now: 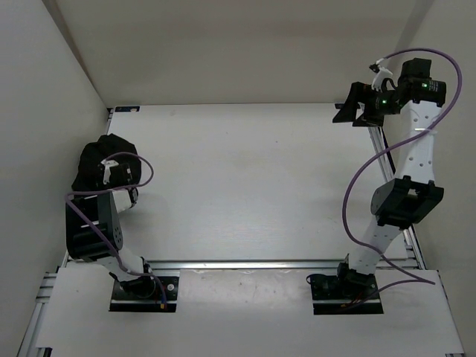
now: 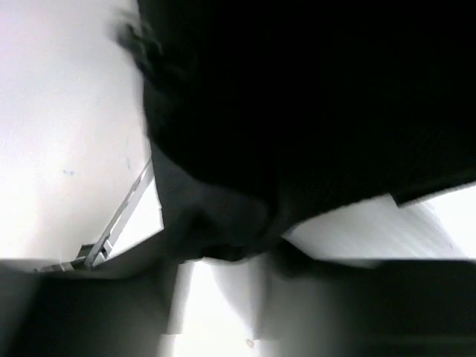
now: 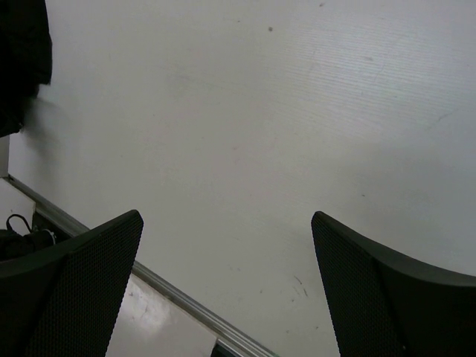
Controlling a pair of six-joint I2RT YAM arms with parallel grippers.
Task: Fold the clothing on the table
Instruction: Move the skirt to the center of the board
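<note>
While clothing (image 1: 88, 175) hugs table's (image 1: 238, 186) left edge, right end effector (image 1: 354, 114) spread over open room — left end effector (image 1: 108, 163) unreadable.

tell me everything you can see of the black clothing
The clothing is plain matte black fabric, soft and wrinkled, bunched in a rumpled heap, not spread or folded. It lies at the left edge of the table, close to the left wall. The left gripper sits over it; whether it grips is unclear. No sleeves or seams show.

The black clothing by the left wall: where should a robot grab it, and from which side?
Probably pinch the clothing at its right edge, from above on the table side: it lies bunched beside the wall, so that edge is reachable.
</note>
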